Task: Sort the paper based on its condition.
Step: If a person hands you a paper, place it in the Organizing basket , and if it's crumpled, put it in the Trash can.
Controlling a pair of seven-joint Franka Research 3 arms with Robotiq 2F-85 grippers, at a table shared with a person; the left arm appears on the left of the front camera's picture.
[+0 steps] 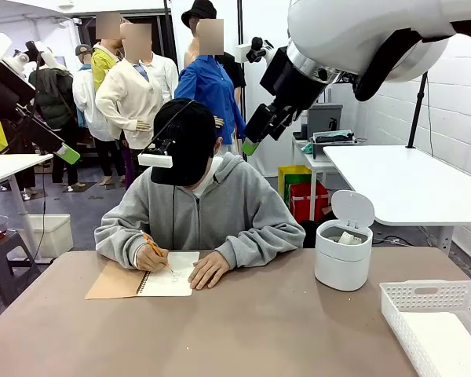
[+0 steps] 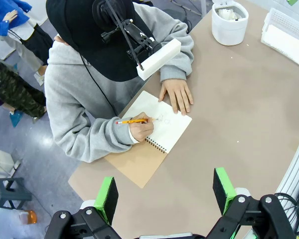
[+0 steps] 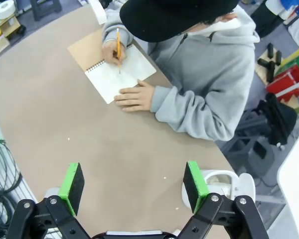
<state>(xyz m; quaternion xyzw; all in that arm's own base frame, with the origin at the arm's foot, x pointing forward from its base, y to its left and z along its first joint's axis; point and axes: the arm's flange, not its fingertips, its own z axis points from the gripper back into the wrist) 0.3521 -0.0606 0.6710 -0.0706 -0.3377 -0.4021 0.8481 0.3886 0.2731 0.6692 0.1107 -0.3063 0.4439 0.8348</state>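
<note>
The notebook (image 1: 153, 281) lies left, paper (image 1: 348, 237) in the bin (image 1: 342, 267), basket (image 1: 400, 314) rightmost.

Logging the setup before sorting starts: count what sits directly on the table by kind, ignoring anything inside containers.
Notebook: 1
Pencil: 0
Bin: 1
Basket: 1
Total: 3

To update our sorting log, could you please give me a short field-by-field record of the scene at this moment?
person: seated at the far side, writing in the notebook with a pencil
bin: lid up, crumpled paper inside
basket: on the table, robot's right, flat white sheet inside
left gripper: jaws open, empty, above the table
right gripper: jaws open, empty, above the table
</note>
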